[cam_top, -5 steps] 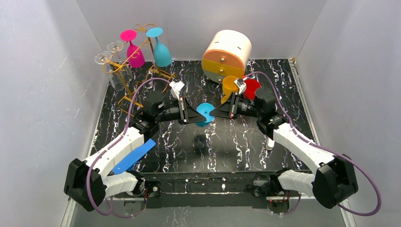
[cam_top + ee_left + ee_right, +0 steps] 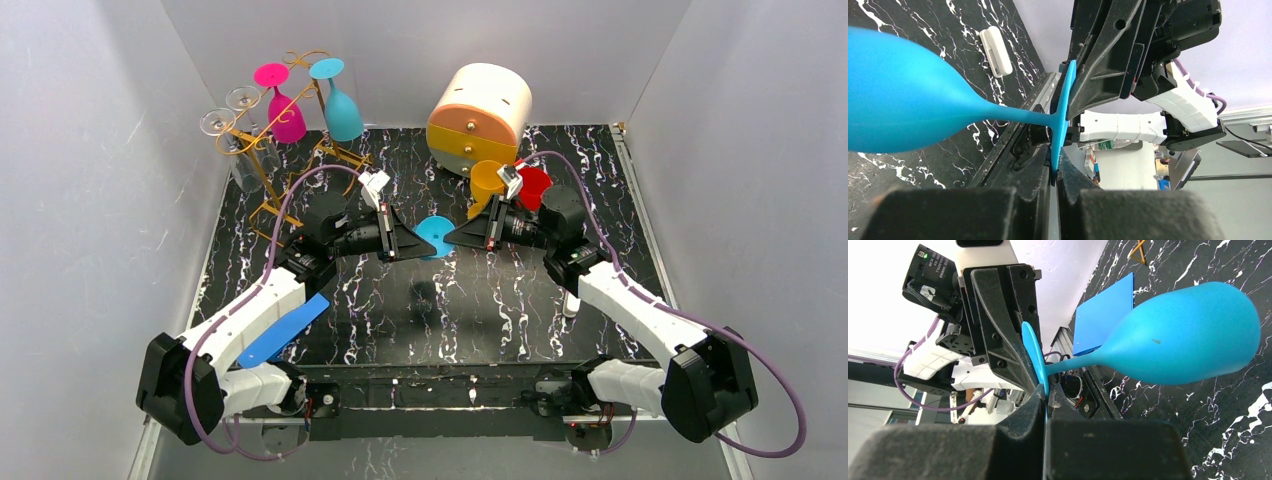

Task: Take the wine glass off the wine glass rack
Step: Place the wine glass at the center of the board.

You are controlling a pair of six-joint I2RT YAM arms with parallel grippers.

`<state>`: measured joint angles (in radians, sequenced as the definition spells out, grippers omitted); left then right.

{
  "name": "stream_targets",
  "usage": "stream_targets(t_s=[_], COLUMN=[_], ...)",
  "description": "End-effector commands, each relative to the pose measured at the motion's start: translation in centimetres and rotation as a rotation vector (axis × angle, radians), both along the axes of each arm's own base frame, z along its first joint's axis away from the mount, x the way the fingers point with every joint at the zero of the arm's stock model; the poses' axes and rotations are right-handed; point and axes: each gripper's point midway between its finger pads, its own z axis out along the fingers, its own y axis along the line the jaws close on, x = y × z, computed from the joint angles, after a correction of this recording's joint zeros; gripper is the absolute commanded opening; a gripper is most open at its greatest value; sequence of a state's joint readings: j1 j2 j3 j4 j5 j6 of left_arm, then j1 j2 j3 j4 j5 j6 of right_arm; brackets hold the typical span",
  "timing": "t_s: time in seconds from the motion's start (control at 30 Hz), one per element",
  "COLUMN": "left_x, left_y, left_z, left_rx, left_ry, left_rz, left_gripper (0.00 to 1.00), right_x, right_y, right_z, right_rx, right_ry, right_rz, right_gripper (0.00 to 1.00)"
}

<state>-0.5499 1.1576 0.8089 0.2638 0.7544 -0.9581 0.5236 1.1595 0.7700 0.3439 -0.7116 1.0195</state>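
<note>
The wine glass (image 2: 1178,340), a blue one, is already off the rack (image 2: 265,178). It hangs in the air over the middle of the worktop (image 2: 500,310), well apart from the rack at the back left, where a pink glass (image 2: 285,115) and others hang. It is upside down, bowl toward the worktop.

Both tools pinch its round foot (image 2: 1060,115) from opposite sides. The left tool (image 2: 1054,170) is clamped narrow on one edge of the disc, and the right tool (image 2: 1045,395) is clamped narrow on the other edge. This looks like a handover, with the glass shared between the arms.

The next move probably calls for one tool to let go while the other keeps its grip. It must then back straight away from the thin foot, without twisting the disc or knocking the other tool's fingers.

Against the earlier frame, little differs. The glass has tilted a touch between the tools, with less of the bowl showing below them, and both arms have barely shifted.
</note>
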Motion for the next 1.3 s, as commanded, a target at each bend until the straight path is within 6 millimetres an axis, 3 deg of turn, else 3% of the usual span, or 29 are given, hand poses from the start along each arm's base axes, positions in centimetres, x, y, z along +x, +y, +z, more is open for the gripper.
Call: stream_targets(t_s=[0.0, 0.17, 0.43, 0.53, 0.73, 0.9, 1.27], left_x=[-0.9, -0.9, -1.2, -1.4, -2.2, -2.5, -3.2], left_y=[-0.3, -0.4, 0.1, 0.6, 1.5, 2.6, 4.8], left_z=[1.7, 2.4, 2.6, 1.8, 0.6, 1.3, -1.6], left_rx=[-0.038, -0.049, -0.011, 0.037, 0.104, 0.153, 0.284], left_ry=[-0.069, -0.107, -0.219, -0.287, -0.388, -0.53, -0.682], left_rz=[-0.054, -0.061, -0.083, -0.09, -0.127, -0.118, -0.126], left_gripper=[0.0, 0.0, 0.0, 0.0, 0.0, 0.0, 0.0], right_x=[0.0, 0.1, 0.1, 0.6, 1.8, 2.1, 2.9], right_y=[0.0, 0.0, 0.0, -0.2, -1.0, -1.7, -2.6], right_z=[1.3, 1.3, 1.7, 2.2, 3.0, 3.1, 3.7], right_rx=[0.038, 0.035, 0.023, -0.001, -0.052, -0.078, -0.159], right_ry=[-0.049, -0.051, -0.056, -0.082, -0.132, -0.163, -0.187], right_rz=[-0.013, -0.012, -0.01, -0.036, -0.116, -0.159, -0.2], right_gripper=[0.02, 0.06, 0.5, 0.58, 0.66, 0.7, 0.79])
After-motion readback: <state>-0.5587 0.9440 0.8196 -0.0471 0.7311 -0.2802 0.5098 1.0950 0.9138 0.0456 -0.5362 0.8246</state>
